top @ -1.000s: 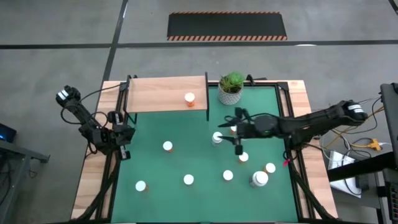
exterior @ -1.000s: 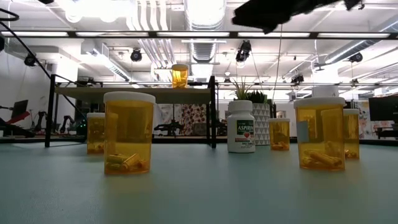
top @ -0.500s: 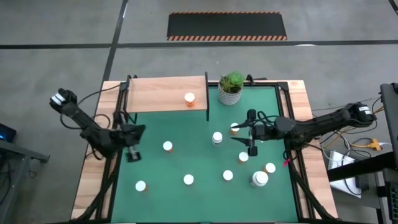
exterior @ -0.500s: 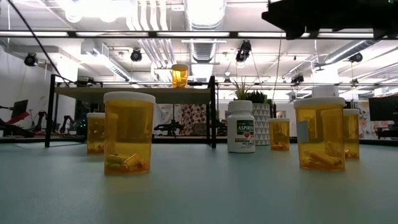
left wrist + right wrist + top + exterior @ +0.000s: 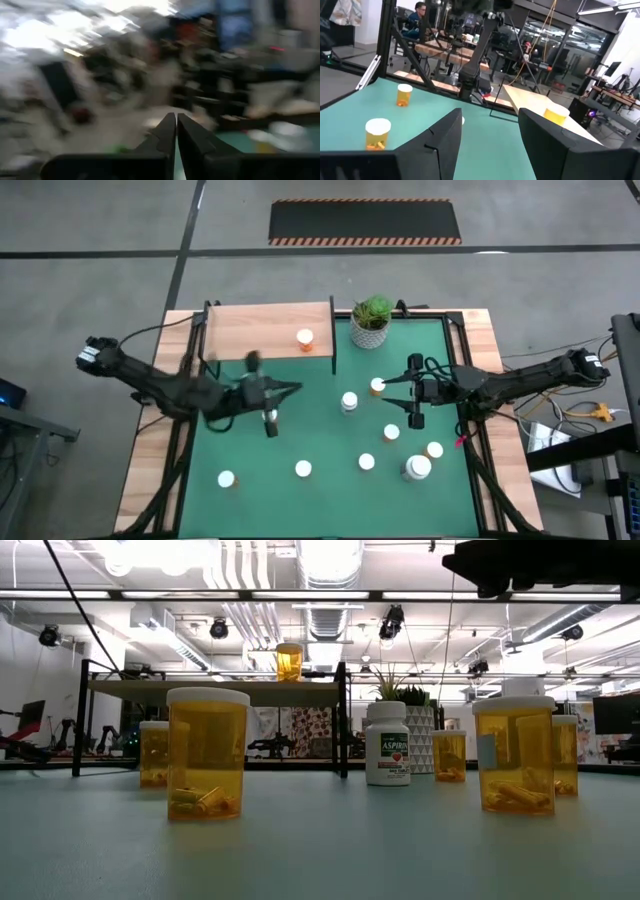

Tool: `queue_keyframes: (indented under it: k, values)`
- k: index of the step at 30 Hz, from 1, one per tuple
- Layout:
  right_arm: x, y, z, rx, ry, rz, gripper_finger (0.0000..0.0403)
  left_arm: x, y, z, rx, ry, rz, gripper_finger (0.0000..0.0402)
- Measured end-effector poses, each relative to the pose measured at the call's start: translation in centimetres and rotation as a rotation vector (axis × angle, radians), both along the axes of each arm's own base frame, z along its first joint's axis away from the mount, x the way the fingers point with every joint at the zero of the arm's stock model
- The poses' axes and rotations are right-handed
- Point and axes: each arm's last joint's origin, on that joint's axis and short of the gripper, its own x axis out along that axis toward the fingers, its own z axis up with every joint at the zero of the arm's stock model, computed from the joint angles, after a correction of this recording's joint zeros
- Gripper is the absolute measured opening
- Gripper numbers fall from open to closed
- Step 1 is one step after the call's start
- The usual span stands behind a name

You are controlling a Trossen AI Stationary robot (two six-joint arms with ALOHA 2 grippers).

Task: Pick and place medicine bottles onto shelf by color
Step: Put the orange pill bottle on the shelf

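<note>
Hovering empty left tool (image 5: 268, 420), closed

The tabletop (image 5: 300, 510) wears a green mat inside a pale wooden border. The shelf (image 5: 265, 330) is light wood on black posts. The medicine bottles (image 5: 207, 753) are mostly translucent orange with white caps; one (image 5: 387, 744) is white with an aspirin label. A leafy green plant (image 5: 371, 311) sits in a white patterned pot. On the grey floor lies a black mat (image 5: 365, 221) edged with orange stripes.
</note>
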Motion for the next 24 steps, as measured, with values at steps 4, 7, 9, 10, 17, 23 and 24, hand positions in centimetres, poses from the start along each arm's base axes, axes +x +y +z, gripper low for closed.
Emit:
queue_keyframes:
  k: [4,7,9,10,17,23,24]
  values:
    - [-0.2,0.0,0.0,-0.018,0.004,-0.001,0.0187,1.7,2.5,1.3,-0.131,0.147,-0.018,0.0]
    - [-0.3,0.0,-0.1,-0.019,0.018,-0.001,0.0187,2.7,5.0,1.8,-0.205,0.249,0.099,0.0]
    - [-0.3,0.0,-0.1,-0.017,0.024,-0.001,0.0187,3.7,6.8,1.4,-0.24,0.305,0.178,0.0]
    - [-0.3,0.0,-0.1,-0.015,0.023,-0.001,0.0187,4.3,7.7,1.0,-0.247,0.336,0.202,0.0]
    - [-0.3,0.0,-0.3,-0.002,0.044,0.0,0.0187,7.6,13.9,-2.0,-0.332,0.473,0.249,0.0]
    - [-0.3,0.0,-0.5,0.002,0.068,-0.001,0.0187,7.3,16.2,-3.0,-0.357,0.534,0.322,0.0]
    - [-0.3,0.0,-0.6,0.002,0.073,-0.002,0.0187,7.2,16.3,-3.0,-0.359,0.54,0.328,0.0]
